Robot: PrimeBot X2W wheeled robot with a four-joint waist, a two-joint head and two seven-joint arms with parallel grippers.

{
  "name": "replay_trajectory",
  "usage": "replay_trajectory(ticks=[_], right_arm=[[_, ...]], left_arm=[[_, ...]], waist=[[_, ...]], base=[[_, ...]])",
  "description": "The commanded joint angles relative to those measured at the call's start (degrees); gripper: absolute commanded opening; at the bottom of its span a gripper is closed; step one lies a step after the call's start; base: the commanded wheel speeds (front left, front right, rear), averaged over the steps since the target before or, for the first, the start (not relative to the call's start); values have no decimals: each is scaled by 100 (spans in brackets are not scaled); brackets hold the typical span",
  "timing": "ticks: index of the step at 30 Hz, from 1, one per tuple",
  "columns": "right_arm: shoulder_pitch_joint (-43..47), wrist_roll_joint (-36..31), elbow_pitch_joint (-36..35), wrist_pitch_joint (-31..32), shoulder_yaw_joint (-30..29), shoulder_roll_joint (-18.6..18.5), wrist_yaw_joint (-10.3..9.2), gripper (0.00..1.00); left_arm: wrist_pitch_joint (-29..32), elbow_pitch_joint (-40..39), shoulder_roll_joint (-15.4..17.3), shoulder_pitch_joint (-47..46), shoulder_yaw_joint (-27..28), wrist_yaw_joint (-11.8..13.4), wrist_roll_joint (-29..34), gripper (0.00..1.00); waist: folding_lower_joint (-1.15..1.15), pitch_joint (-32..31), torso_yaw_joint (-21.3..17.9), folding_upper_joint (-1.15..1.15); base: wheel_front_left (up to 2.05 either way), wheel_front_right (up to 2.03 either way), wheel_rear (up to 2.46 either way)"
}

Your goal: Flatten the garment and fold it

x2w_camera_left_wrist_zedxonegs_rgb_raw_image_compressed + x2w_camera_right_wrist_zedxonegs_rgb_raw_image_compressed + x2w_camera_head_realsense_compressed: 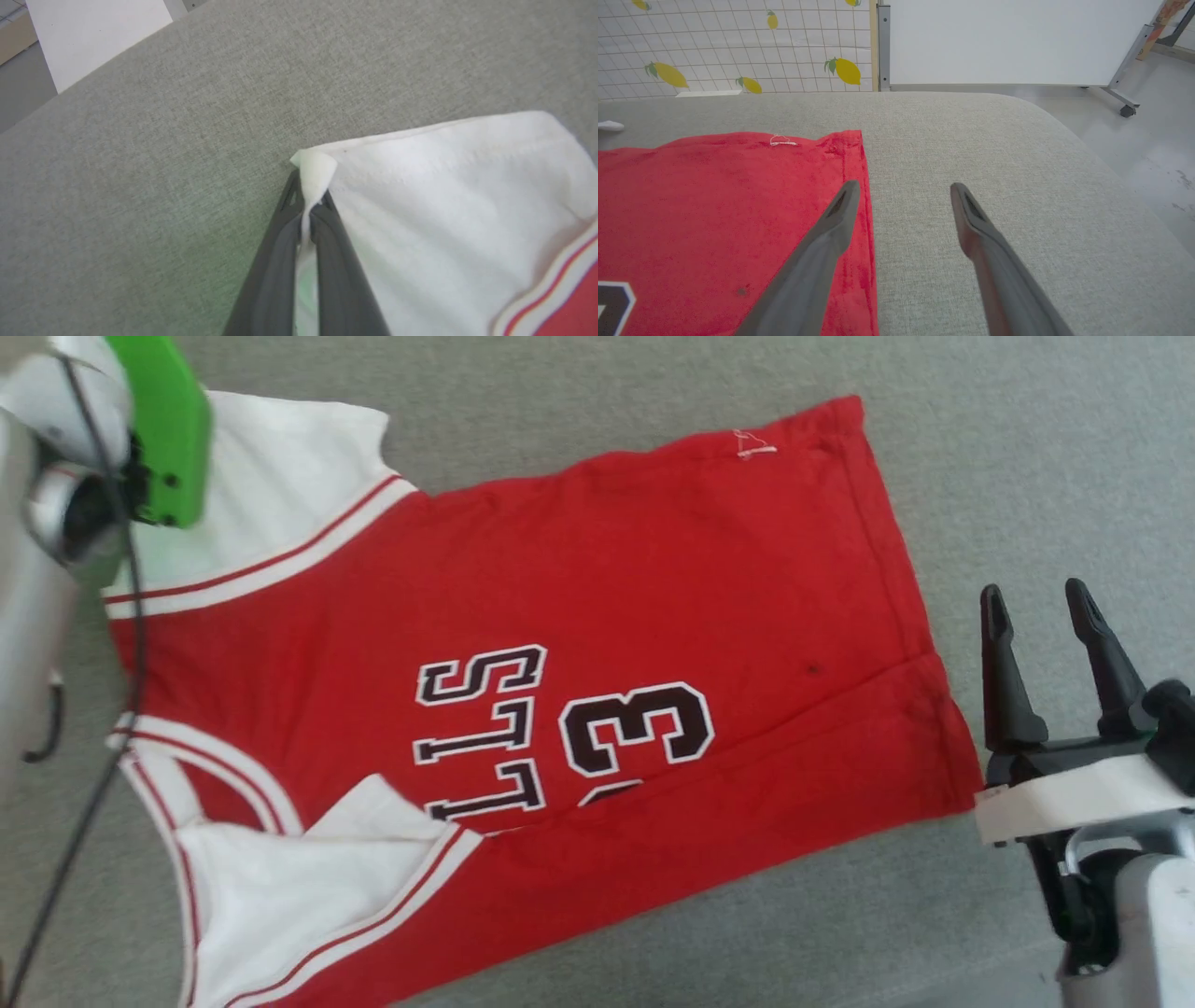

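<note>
The garment (607, 616) lies face up across the grey table (560, 392), with its hem (896, 569) toward our right. Its near edge and near sleeve (280, 887) are folded over the front. Our left gripper (308, 205) is clenched on the very corner of the far white sleeve (444, 196). Our right gripper (1033, 590) hangs spread and empty just beside the hem. We judge the pinch thin: a hard pull could slip the cloth free. With the hem unheld, it could also drag the whole shirt and bunch it.
</note>
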Motion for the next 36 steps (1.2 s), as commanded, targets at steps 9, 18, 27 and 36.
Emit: replay_trajectory(ticks=[9, 18, 27, 36], right_arm=[[-458, 688, -254, 2076, 417, -1382, -9, 100], [-1566, 1645, 483, 4337, 971, -2596, -9, 100], [-2693, 1362, 1764, 5112, 1530, -3264, -9, 100], [-3031, 1131, 2814, 5095, 2086, -3466, -9, 100]], left_arm=[[-1546, -449, -403, 431, -427, -21, -342, 0], [-2452, -1455, -307, 713, -910, -21, -454, 0], [-2867, -2622, -276, 1156, -1090, 157, -220, 0], [-3078, -3248, -508, 1375, -1291, 337, -40, 0]], waist=[[-1, -818, 996, 0], [-1, -891, 1801, 0], [-1, -564, 2443, 0], [-1, -345, 2828, 0]], base=[[0, 0, 0], [0, 0, 0], [0, 0, 0], [0, 0, 0]])
